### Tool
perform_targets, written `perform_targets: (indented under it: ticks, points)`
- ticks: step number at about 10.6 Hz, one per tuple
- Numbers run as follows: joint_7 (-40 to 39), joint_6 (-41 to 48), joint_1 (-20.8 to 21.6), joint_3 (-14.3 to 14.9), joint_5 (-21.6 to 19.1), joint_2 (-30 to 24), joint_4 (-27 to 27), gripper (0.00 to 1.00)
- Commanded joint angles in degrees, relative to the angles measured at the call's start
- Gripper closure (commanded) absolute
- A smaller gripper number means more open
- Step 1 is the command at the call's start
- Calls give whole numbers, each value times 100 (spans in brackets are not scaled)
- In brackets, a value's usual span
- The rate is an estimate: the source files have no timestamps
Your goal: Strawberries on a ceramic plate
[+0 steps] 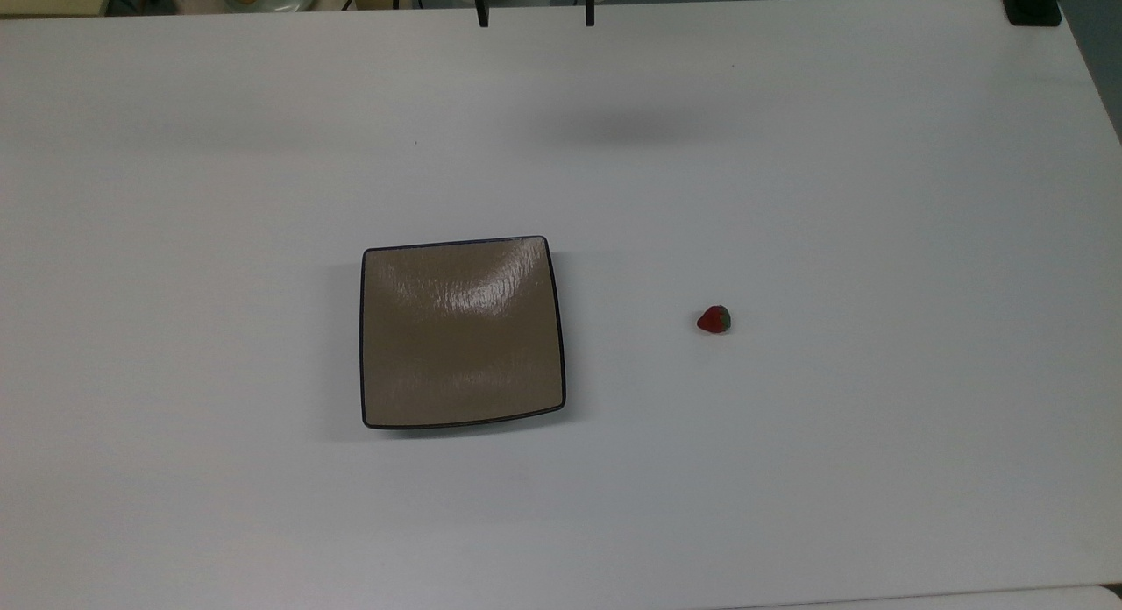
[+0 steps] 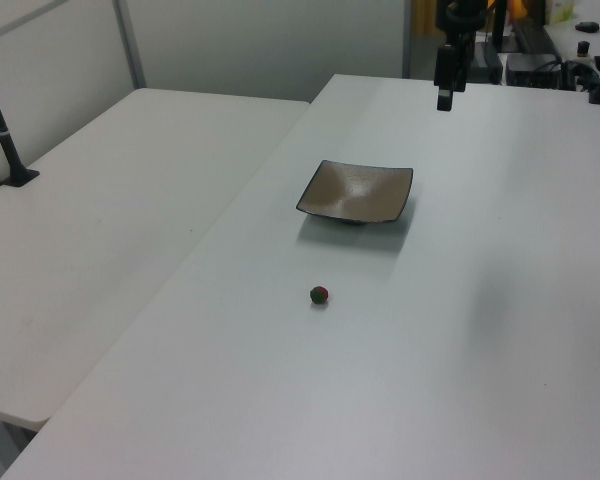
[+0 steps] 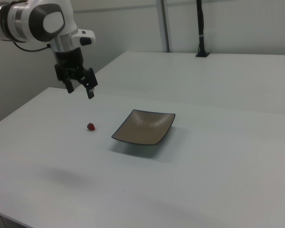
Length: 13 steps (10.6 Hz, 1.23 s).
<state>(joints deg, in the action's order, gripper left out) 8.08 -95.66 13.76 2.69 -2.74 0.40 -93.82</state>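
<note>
1 strawberry [image 1: 714,320] beside ceramic plate [image 1: 462,332]

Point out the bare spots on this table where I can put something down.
Nearly all of the white table is bare. In the top view, free patches lie left of the ceramic plate, between it and the strawberry, right of the strawberry, and along the bottom edge. The plate itself is empty. The open gripper hangs above the table.

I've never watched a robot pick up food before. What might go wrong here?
The small red strawberry lies alone on the white table, so the open gripper, hanging high above, might nudge it and send it rolling. It could also be squashed. The glossy square tan-brown plate looks slick, so a dropped berry may slide.
</note>
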Motion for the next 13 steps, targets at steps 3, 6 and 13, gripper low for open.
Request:
perform_targets:
  ticks: [3, 6, 13]
  points:
    - [-61, -295, 65, 162, 72, -40, -92, 0]
    - [-17, -243, 13, 179, 63, 13, -31, 0]
    - [-9, -207, -40, 179, 55, 22, 39, 0]
